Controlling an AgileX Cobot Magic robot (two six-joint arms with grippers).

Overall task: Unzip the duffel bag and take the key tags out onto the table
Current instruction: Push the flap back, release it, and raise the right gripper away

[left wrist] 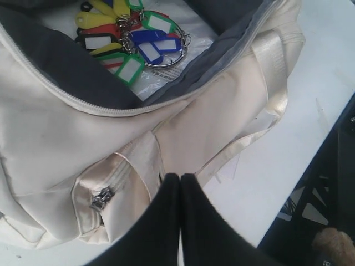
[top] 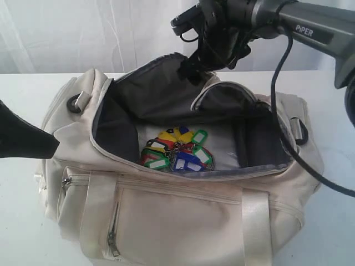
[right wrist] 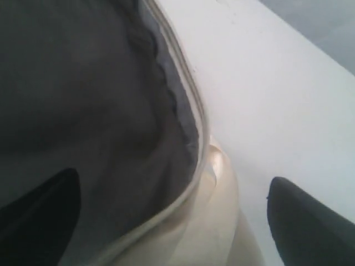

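The duffel bag [top: 183, 221], cream-white with a dark grey lining [top: 144, 94], lies on a white table [top: 19, 233] with its main zipper undone and its mouth gaping wide. The far flap is folded up and back, so the floor of the bag is in plain sight from above.

The key tags [top: 177, 151] lie inside the bag, on the middle of its floor. They are a small bunch in red, green, blue and yellow on metal rings. They rest on what looks like a crinkled clear plastic sheet [left wrist: 166, 77]. Nothing touches them.

The right gripper [top: 191, 69] hangs over the bag's far rim, at the raised flap. Its fingers are spread wide and grasp nothing. One finger is on the lining side of the rim and the other on the outer side. This suggests it is about to grip the flap or zipper edge, though that is a judgement.

The left gripper [left wrist: 177, 185] is clenched, its fingers pressed together with nothing between them. It sits just beside the bag's outer wall, near a side pocket's zipper pull [left wrist: 101, 198]. Whether it touches the fabric cannot be told. It may be there to steady the bag.

Unzipping looks done. Lifting the tags out of the bag onto the table remains.
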